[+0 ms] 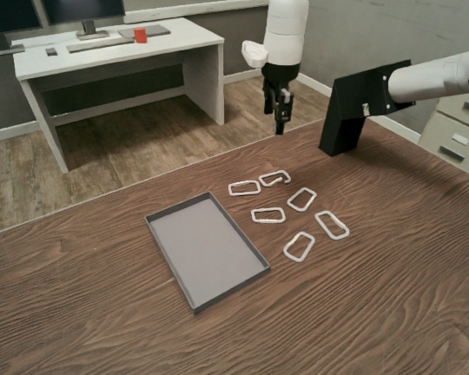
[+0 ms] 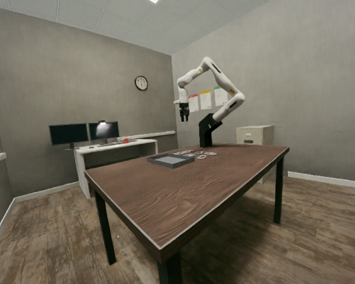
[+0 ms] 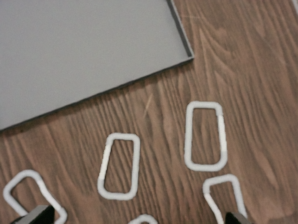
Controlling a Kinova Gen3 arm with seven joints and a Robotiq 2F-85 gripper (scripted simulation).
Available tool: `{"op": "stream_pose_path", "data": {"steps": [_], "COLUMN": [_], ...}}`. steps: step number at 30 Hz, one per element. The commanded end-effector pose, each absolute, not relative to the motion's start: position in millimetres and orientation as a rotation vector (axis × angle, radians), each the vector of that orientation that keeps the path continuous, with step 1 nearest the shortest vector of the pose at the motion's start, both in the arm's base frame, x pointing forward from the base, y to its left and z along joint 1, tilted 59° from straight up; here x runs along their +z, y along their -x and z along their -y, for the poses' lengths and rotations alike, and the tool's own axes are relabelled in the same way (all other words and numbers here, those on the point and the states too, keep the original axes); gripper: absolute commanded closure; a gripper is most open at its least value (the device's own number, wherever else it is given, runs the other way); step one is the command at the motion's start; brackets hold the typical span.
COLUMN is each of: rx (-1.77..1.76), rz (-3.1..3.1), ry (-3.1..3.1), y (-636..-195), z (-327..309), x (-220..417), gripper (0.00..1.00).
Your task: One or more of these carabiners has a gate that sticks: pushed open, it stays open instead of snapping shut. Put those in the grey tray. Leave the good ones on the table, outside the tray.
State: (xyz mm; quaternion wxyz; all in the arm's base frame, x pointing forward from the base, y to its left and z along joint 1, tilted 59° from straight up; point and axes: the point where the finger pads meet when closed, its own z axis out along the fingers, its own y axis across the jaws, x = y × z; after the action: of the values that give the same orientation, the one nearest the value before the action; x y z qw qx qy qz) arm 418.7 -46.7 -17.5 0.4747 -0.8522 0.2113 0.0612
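The grey tray is empty. Six pale carabiners lie flat on the table beside it. The rear one has its gate swung inward, with a gap at its hooked end. Its lower part is cut off in the wrist view. The rear-left one, the middle one, the right-middle one, the rightmost one and the front one look closed. My gripper is open and empty, high above the table behind them.
The black arm base stands at the rear of the wooden table. A white desk with monitors and a red cup stands beyond the table. The tray has low raised walls.
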Motion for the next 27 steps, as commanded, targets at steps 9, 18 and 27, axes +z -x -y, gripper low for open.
{"op": "stream_pose_path", "data": {"steps": [9, 18, 27], "rx": [0.169, 0.166, 0.162], "rz": [-0.510, -0.512, -0.514], "ry": [2.063, 2.066, 2.069], "y": [-419, -422, -425], "z": [33, 10, -14], "x": [-28, -81, -135], "gripper": [0.00, 0.00, 0.00]}}
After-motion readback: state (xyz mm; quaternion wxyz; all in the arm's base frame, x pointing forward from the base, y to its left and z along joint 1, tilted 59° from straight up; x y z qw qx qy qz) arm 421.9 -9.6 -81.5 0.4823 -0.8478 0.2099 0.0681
